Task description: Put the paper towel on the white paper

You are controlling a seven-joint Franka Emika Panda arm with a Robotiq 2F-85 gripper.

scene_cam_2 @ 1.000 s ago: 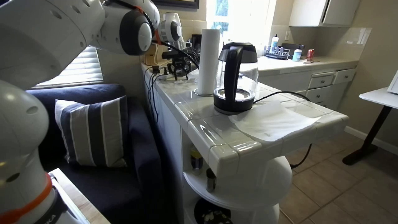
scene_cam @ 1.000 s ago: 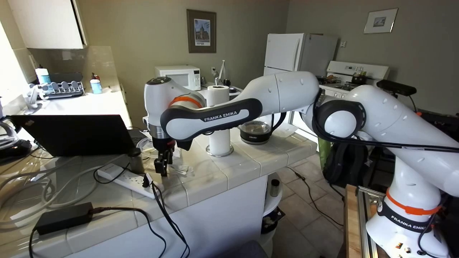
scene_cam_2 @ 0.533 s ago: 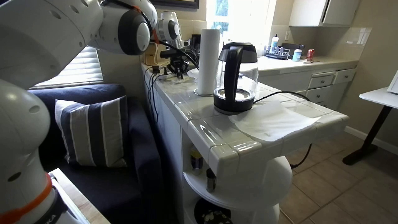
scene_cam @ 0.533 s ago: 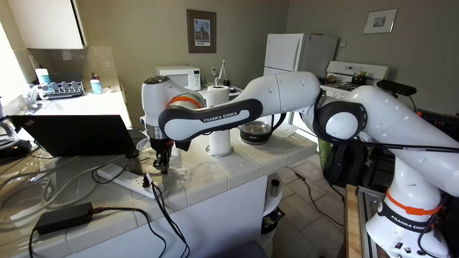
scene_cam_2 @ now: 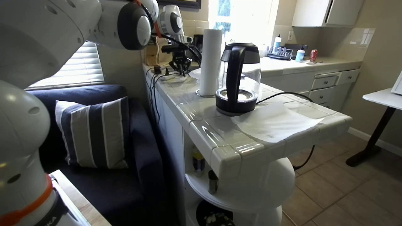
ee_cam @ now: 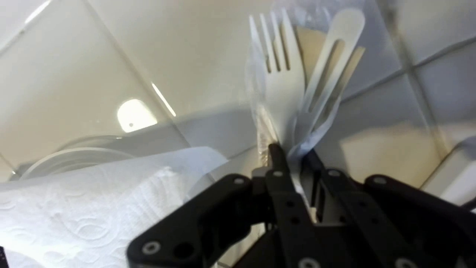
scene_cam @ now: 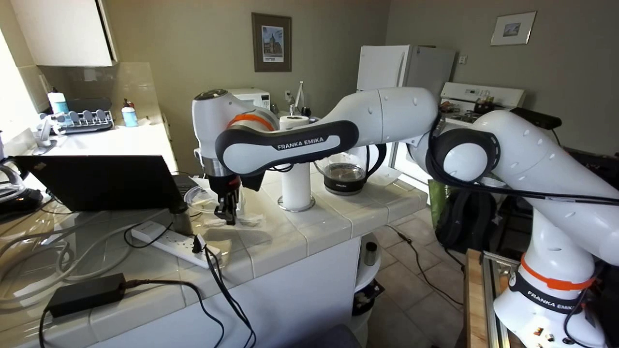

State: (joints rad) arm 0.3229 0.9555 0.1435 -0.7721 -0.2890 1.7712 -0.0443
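Observation:
My gripper (ee_cam: 292,152) is shut on a clear packet of white plastic cutlery (ee_cam: 284,89), fork tines pointing away from the fingers. In an exterior view the gripper (scene_cam: 231,221) holds the packet (scene_cam: 252,220) just above the tiled counter, with a shadow beneath. An embossed white paper towel sheet (ee_cam: 85,216) lies beside it in the wrist view. The paper towel roll (scene_cam: 296,189) stands upright on its holder, right of the gripper; it also shows in an exterior view as a tall white roll (scene_cam_2: 211,62). White paper (scene_cam_2: 276,122) lies flat at the counter's end, beyond the kettle.
A glass kettle (scene_cam_2: 240,81) stands between the roll and the white paper. A clear round container (scene_cam: 199,198) is behind the gripper. A power strip (scene_cam: 169,244) with cables, a dark bottle (scene_cam: 181,220) and an open laptop (scene_cam: 96,183) crowd the gripper's other side.
The jaws have gone from apart to shut on the cutlery packet. Gripper and packet have risen off the counter, and the gripper has shifted slightly toward the roll.

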